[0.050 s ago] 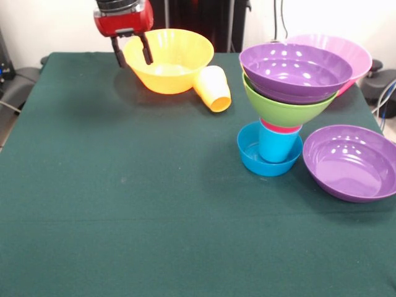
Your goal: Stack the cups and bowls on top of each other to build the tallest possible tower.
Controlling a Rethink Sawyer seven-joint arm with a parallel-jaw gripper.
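Observation:
My gripper (132, 54) hangs open at the far left, its two black fingers (146, 49) standing on either side of the left rim of the large orange-yellow bowl (173, 65). A yellow-orange cup (213, 88) lies on its side against that bowl's right flank. The tower stands at the right: a small blue bowl (250, 156) holds an upright blue cup (276, 147), then a red cup's rim (279, 128), a lime green bowl (284, 110) and a wide purple bowl (296, 71) on top. A pink bowl (346, 52) shows just behind it. Another purple bowl (351, 162) sits on the table at the tower's right.
The dark green cloth (124, 204) covers the whole table. Dark equipment and cables (383, 93) stand off the table's right edge, and a grey object (15, 86) lies past its left edge.

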